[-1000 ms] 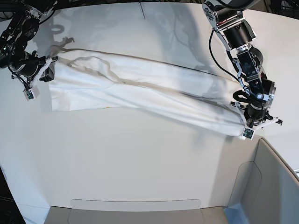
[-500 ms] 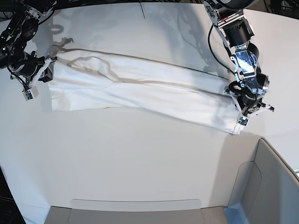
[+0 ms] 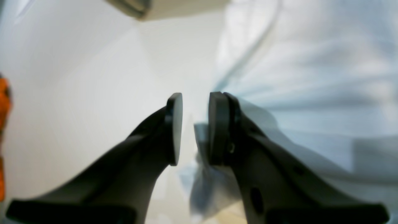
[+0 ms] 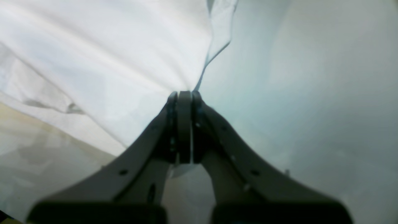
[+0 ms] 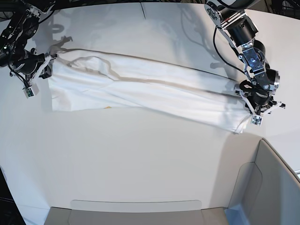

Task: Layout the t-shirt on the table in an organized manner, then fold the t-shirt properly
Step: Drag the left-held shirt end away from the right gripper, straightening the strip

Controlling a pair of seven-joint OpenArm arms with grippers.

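Note:
The white t-shirt (image 5: 140, 91) lies stretched in a long creased band across the table (image 5: 140, 164), from far left to right. My right gripper (image 5: 44, 70) is at its left end; in the right wrist view that gripper (image 4: 185, 93) is shut on the shirt's edge, with cloth (image 4: 108, 46) fanning out from the fingertips. My left gripper (image 5: 255, 111) hovers at the shirt's right end. In the left wrist view it (image 3: 196, 96) stands open with a clear gap, and a shirt corner (image 3: 202, 149) hangs loose beside the right pad. The print is hidden.
A grey-white bin (image 5: 272, 187) fills the near right corner, just below the shirt's right end, and its rim (image 3: 174, 6) shows in the left wrist view. A low tray edge (image 5: 136, 208) runs along the front. An orange object (image 3: 3, 99) shows at the left border.
My left gripper has opened and drifted back and to the right; the shirt's right corner has slipped from its pinch. The right gripper, still shut, has edged slightly back.

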